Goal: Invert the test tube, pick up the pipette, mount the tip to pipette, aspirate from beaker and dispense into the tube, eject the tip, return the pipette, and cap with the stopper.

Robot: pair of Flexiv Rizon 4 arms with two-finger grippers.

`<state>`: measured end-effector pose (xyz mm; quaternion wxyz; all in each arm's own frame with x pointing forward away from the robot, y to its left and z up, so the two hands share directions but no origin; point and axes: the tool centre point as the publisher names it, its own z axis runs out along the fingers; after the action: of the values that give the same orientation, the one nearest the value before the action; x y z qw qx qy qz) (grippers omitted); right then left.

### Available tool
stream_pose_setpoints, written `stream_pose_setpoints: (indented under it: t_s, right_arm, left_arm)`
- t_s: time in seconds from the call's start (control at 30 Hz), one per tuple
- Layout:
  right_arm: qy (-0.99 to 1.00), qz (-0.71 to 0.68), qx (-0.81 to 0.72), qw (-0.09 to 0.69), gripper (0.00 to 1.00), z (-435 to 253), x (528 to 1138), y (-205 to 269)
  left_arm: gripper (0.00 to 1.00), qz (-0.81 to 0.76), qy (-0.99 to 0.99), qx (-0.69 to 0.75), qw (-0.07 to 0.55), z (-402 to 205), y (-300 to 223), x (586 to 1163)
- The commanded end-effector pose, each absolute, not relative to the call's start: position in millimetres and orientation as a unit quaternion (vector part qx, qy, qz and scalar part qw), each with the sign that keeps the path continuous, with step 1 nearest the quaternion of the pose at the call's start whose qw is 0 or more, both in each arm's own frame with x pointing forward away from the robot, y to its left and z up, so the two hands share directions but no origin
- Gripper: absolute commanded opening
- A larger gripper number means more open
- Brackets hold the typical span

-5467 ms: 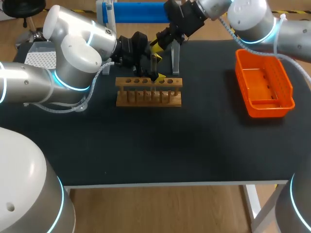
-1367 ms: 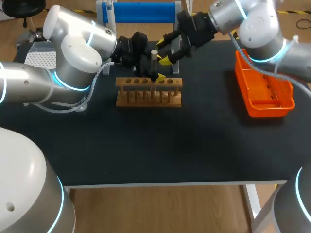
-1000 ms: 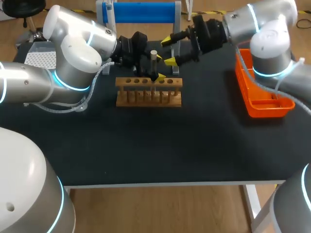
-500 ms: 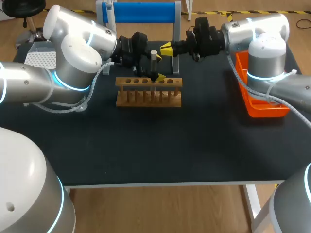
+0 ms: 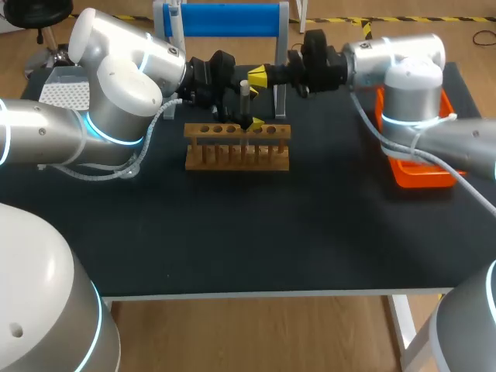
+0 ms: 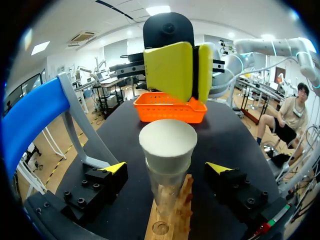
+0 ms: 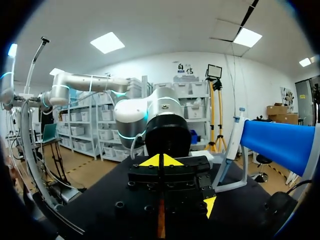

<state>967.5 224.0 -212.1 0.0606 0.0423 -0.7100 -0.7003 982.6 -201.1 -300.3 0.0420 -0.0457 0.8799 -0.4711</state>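
Evidently the job is nearing its end: the test tube point(image 6: 167, 195) is standing upright in the wooden rack point(image 5: 237, 147), and the pale stopper point(image 6: 167, 142) is sitting in its mouth. The left gripper point(image 6: 166, 168) is waiting around the tube with its fingers spread, one on each side and neither touching the glass. I'd guess it is flanking the tube so it can steady it if it tips. The right gripper point(image 6: 195, 72) is hanging just above and behind the stopper with its yellow pads pressed together and nothing between them — a blunt shape like that looks suited to pushing the stopper home, though I cannot tell whether it is fully seated. The orange basket point(image 5: 425, 174) is lying well off to the right, out of the way.
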Motion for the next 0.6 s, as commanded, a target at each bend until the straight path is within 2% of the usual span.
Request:
stream_pose_setpoints:
  t_s: [0.03, 0.6]
  right_arm:
    - [-0.717, -0.694, 0.048, 0.053, 0.0, -209.5, 968.9, 226.9]
    - [-0.714, -0.696, 0.049, 0.051, 0.0, -213.3, 969.2, 232.1]
  left_arm:
    - [1.0, -0.47, 0.881, -0.045, 0.039, -299.6, -201.2, 984.0]
    - [1.0, -0.47, 0.881, -0.045, 0.039, -299.6, -201.2, 984.0]
